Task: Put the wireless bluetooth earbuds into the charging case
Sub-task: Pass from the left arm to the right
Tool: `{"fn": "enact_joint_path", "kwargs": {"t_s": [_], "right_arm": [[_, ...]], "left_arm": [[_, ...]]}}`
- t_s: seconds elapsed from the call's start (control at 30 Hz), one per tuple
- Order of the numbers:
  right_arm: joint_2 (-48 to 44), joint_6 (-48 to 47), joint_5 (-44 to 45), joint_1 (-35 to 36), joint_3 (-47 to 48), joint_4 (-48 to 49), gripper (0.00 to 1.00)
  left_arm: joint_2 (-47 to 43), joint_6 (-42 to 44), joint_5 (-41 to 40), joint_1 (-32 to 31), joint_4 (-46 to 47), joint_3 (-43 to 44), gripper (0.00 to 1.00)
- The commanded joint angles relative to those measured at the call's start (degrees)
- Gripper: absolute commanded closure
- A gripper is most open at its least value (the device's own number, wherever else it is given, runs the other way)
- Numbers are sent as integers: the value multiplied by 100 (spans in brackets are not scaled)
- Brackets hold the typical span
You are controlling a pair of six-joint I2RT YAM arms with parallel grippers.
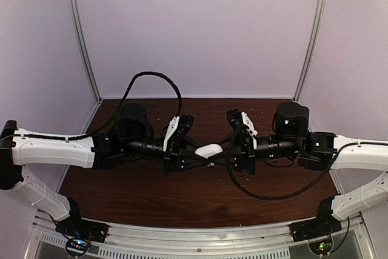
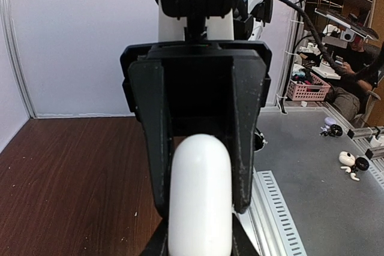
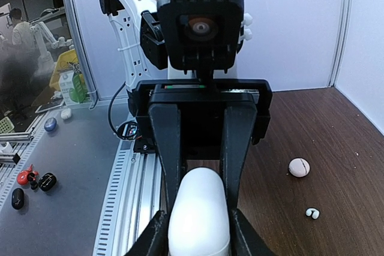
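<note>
- R gripper & L gripper meet tip to tip over mid-table, L clenched & R still closing on the charging case, a white oval held clear of the table.
- Case long axis runs arm to arm, approx. level, w/ each pair of jaws at one end. Lid looks closed, but can't tell for sure.
- The earbuds are two tiny white bits lying close together on the wood. They sit below the jaws & off to the far side, away from the arm bases. They're not in the case & not btwn any jaws.
- Buds show in the R wrist & top views, so R arm is prob. nearer.
- Just beyond the buds is a round white piece w/ a slit, apart from them.
- Both jaws are busy, so one arm likely must let go & reach down + outward for the buds.
</note>
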Motion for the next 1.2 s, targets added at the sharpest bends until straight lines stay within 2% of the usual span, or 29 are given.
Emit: {"fn": "enact_joint_path", "kwargs": {"t_s": [0.0, 0.53, 0.8, 0.83, 0.87, 0.9, 0.93, 1.03, 1.1, 1.17], "right_arm": [[-93, 7, 78, -32, -69, -92, 66], [-202, 90, 76, -148, -227, 50, 69], [-222, 114, -111, -148, -189, 80, 82], [-234, 119, -114, -150, -191, 82, 84], [-241, 125, -109, -155, -198, 80, 85], [-257, 126, -95, -156, -204, 73, 86], [-275, 126, -65, -157, -220, 67, 87], [-343, 77, 48, -189, -278, -42, 89], [-420, 45, 104, -208, -340, -101, 89], [-502, -3, 173, -209, -410, -158, 89]], "left_arm": [[-125, 71, 52, 21, 304, 138, 100], [-70, 80, 101, 20, 338, 162, 100], [-22, 130, -48, 20, 228, 200, 100], [-4, 151, -76, 20, 172, 216, 94], [13, 159, -85, 20, 124, 227, 84], [12, 159, -121, 20, 66, 243, 69], [-6, 171, -163, 20, 33, 242, 60], [-239, 122, -376, 20, 267, 18, 47], [-372, 11, -592, 20, 378, -117, 33], [-420, -22, -593, 21, 375, -142, 25]]}}
